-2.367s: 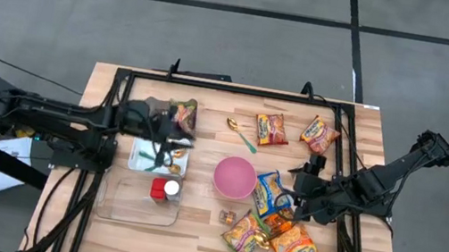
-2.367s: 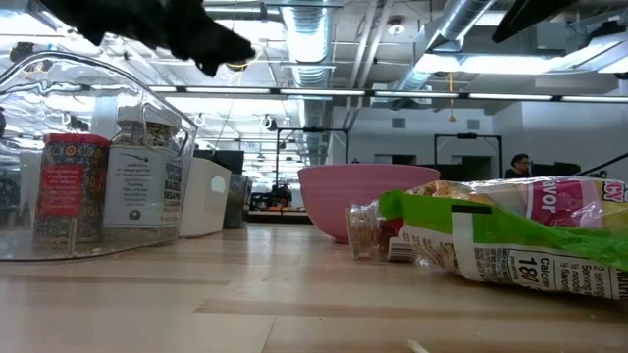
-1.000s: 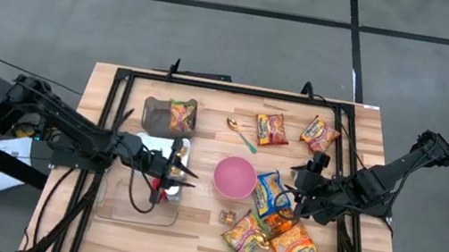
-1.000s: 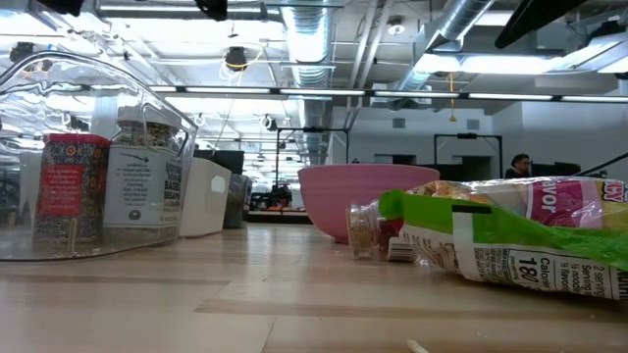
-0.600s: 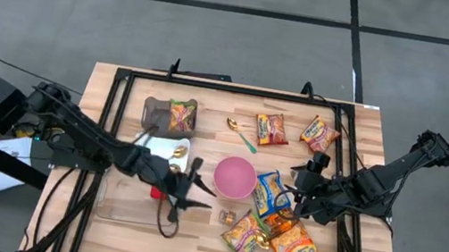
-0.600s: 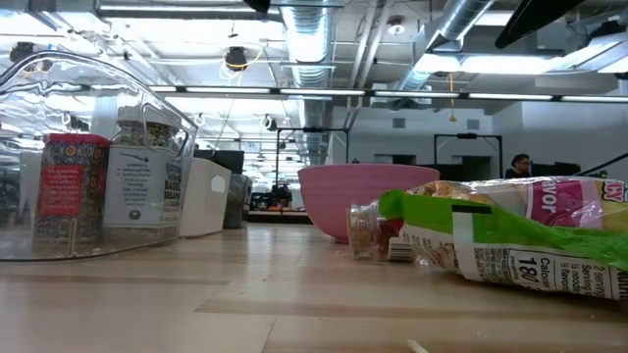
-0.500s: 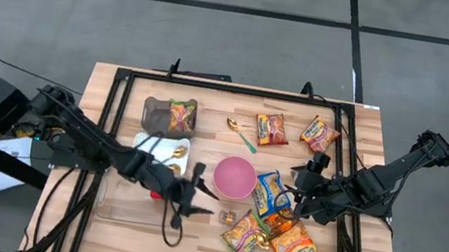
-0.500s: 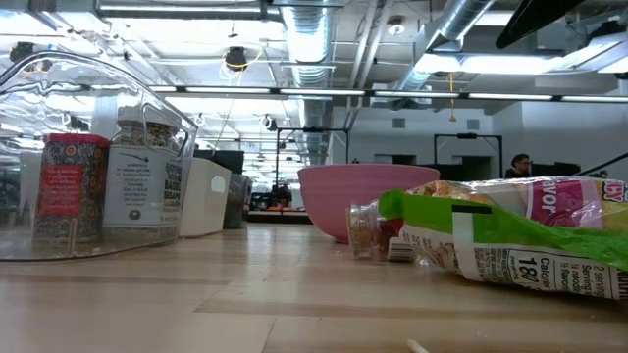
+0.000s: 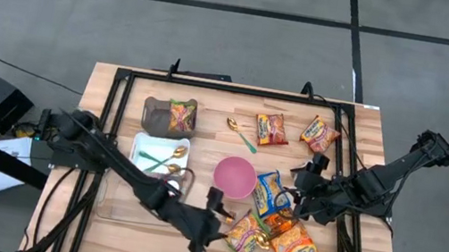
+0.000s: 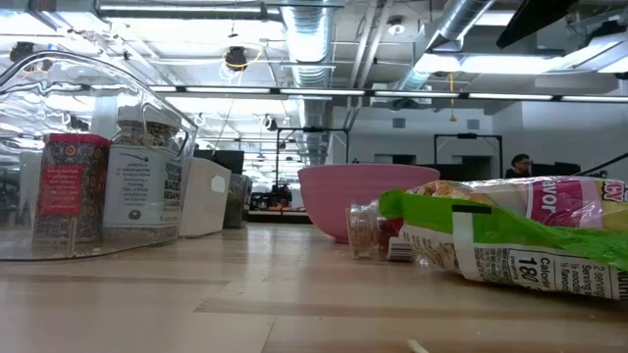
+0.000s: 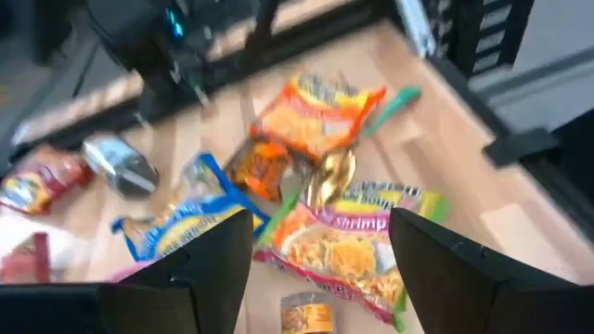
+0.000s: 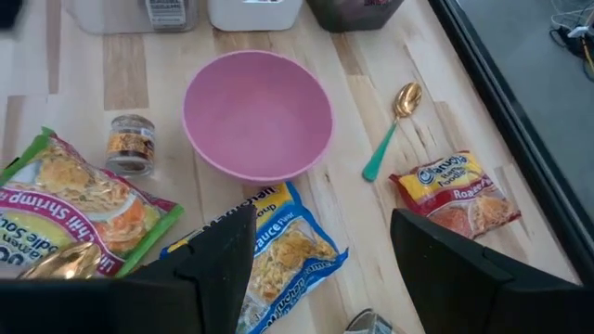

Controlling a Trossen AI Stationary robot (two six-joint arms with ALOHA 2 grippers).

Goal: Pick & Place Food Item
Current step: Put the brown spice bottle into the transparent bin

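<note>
Fingers apart and empty on the left gripper [image 9: 215, 200], reaching low across the front of the table [image 9: 135, 237] toward the heap of noodle packets [image 9: 266, 232]. From above, the right gripper [image 9: 297, 190] hangs beside the blue packet [image 9: 268, 192], fingers spread, nothing between them. One packet already sits in the dark bin [image 9: 168, 114] at the back, so by my reading one food item is placed and plenty remain: two red packets [image 9: 271, 129] loose near the far edge, the heap in front. White tray [image 9: 146, 143] holds spoons; pink bowl [image 9: 234, 177] looks empty; the clear tub [image 9: 117, 204] is partly hidden under the arm.

Down at table height, only the right gripper's tip shows, at the top right. Clear tub [image 10: 88, 157] on the left with a red-labelled jar [image 10: 61, 186] and a white-labelled one inside, pink bowl [image 10: 365, 201] mid-table, a small spice jar [image 10: 368, 231] on its side against a green-edged packet [image 10: 510, 240].

Left wrist view: open fingers [image 11: 200, 269] frame the shrimp packet [image 11: 348, 246], with an orange packet [image 11: 316, 116] beyond. That looks like the next pick, not yet gripped.

Right wrist view: fingers [image 12: 218, 250] parted over the blue packet, the empty bowl [image 12: 258, 125] beyond, a spoon [image 12: 390, 130] and a red packet [image 12: 455, 199] lying close by.
</note>
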